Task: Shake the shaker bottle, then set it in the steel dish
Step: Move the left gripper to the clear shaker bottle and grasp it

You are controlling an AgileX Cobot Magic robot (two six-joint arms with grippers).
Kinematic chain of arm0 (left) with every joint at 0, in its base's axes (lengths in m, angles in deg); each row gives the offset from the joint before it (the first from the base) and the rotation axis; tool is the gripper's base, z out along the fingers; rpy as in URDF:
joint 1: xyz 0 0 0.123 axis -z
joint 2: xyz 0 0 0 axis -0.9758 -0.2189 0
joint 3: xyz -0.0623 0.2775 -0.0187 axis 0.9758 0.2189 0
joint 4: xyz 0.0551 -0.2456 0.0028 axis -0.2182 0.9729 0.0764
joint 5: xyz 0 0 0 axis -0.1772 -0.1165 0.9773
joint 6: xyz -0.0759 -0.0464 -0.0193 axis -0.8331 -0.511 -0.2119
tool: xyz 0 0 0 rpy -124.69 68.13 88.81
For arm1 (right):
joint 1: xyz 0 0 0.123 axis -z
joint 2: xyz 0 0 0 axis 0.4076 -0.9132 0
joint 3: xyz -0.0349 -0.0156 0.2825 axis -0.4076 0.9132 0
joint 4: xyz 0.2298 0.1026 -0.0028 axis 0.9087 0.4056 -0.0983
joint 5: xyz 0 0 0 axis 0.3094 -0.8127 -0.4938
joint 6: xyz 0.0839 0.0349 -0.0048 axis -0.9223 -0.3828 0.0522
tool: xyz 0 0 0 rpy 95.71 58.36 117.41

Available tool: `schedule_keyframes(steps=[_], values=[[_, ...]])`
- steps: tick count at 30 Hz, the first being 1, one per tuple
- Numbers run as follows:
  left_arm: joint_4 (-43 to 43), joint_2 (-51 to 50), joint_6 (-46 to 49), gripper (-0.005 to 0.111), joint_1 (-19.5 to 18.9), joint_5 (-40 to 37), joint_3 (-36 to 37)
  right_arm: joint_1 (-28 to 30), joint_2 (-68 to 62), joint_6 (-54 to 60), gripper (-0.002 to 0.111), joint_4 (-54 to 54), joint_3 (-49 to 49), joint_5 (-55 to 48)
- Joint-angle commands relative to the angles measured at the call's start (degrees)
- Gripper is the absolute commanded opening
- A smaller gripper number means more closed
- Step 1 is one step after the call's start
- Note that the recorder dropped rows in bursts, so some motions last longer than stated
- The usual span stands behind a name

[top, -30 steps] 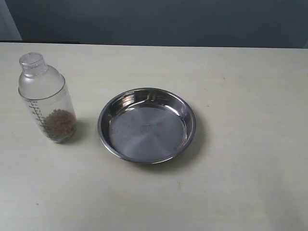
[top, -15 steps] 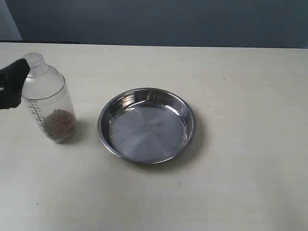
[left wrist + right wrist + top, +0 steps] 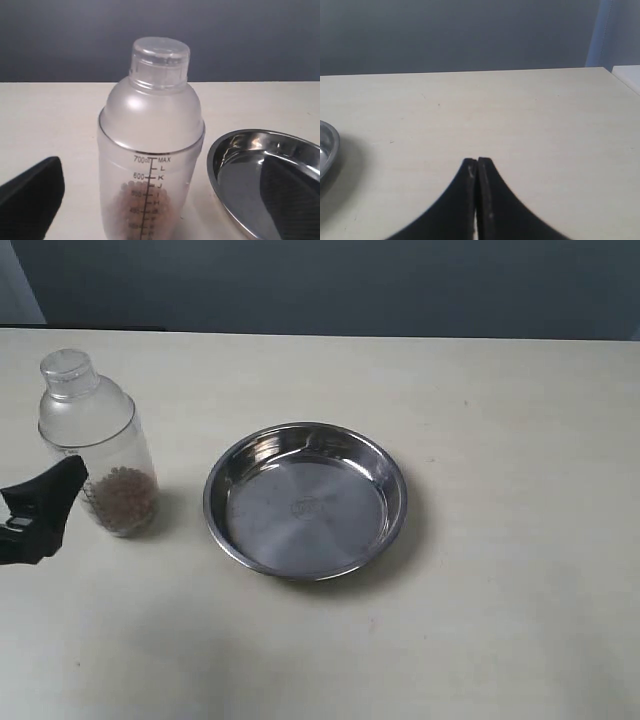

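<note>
Beside the steel dish (image 3: pixel 300 512), the shaker bottle (image 3: pixel 95 440) stands before the wide-open, empty left pincer (image 3: pixel 162 170).

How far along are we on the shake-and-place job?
Done: nothing yet. In hand: the left tool, open, is lined up at the shaker bottle, which stands on the table ungripped. Left: grasp, shake, set it in the steel dish, which holds nothing. Right tool is shut.

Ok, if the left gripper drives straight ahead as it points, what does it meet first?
The shaker bottle: it stands centred ahead of the open left gripper, nothing between them, though depth is unclear.
</note>
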Motion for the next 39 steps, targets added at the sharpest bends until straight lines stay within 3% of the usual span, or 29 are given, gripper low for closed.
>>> schedule_keyframes(steps=[1,5,13,22,39], values=[[-1.9,-4.0,-0.1,0.104,0.6,3.4,0.4,0.2,0.2,0.1,-0.001,0.1,0.1,0.8],[1.3,-12.2,4.1,0.104,0.6,12.2,0.4,0.2,0.2,0.1,-0.001,0.1,0.1,0.8],[2.5,-30.5,7.7,0.104,0.6,20.6,-3.4,0.2,0.2,0.1,-0.001,0.1,0.1,0.8],[2.5,-40.7,8.0,0.104,0.6,23.6,-9.9,0.2,0.2,0.1,-0.001,0.1,0.1,0.8],[2.7,-49.6,8.1,0.104,0.6,25.2,-17.2,0.2,0.2,0.1,-0.001,0.1,0.1,0.8]])
